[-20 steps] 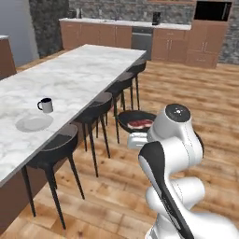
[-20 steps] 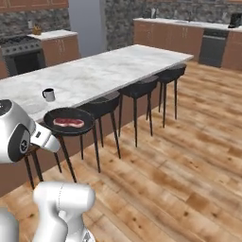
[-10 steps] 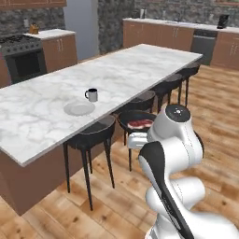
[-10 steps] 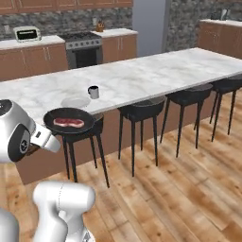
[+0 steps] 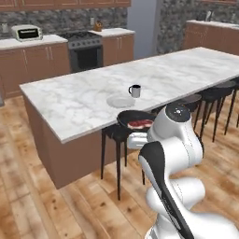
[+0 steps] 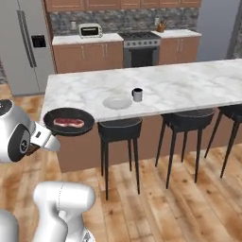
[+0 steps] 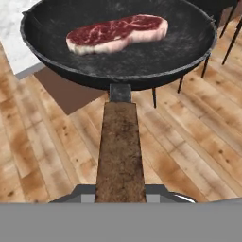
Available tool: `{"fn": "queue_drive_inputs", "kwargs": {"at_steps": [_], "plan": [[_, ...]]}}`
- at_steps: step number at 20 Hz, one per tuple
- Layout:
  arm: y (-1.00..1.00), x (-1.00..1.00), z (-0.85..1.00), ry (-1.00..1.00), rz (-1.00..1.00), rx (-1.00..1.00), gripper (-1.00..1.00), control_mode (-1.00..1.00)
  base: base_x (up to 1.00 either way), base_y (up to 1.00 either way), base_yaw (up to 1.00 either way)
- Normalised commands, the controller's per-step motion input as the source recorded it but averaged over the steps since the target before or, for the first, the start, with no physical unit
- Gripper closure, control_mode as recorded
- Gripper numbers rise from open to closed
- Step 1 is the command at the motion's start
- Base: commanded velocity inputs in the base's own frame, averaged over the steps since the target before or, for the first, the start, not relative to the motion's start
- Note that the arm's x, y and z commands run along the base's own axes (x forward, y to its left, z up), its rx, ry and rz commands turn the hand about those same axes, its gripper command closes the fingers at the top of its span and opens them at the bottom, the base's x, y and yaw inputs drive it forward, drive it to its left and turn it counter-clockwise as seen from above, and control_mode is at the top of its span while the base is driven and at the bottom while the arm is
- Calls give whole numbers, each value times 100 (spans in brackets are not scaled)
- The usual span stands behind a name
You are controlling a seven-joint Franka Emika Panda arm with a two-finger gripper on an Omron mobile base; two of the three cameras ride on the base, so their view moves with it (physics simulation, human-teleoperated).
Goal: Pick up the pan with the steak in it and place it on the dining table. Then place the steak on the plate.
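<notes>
Holding the pan (image 7: 118, 42) by its stiff wooden handle, the gripper (image 7: 120, 191) is clamped tight, and the heavy pan hangs level in the air beside the dining table (image 6: 189, 87) with the soft, slippery steak (image 7: 116, 33) lying inside.

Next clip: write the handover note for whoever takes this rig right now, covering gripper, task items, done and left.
Gripper: shut on the pan by its wooden handle, held in the air short of the dining table.
Steak: lying in the pan.
Plate: on the dining table beside the mug, nothing on it.
Done: pan picked up.
Left: set the pan on the dining table, then move the steak onto the plate.
</notes>
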Motion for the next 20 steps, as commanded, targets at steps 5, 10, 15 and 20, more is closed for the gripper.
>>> {"fn": "queue_drive_inputs", "kwargs": {"at_steps": [5, 10, 15, 20], "plan": [[0, 0, 0, 0, 0, 0, 100, 100, -3, 0, 50], [0, 0, 0, 0, 0, 0, 100, 100, -4, 0, 49], [0, 0, 0, 0, 0, 0, 100, 100, 0, -1, 27], [0, 0, 0, 0, 0, 0, 100, 100, 0, -37, 2]]}}
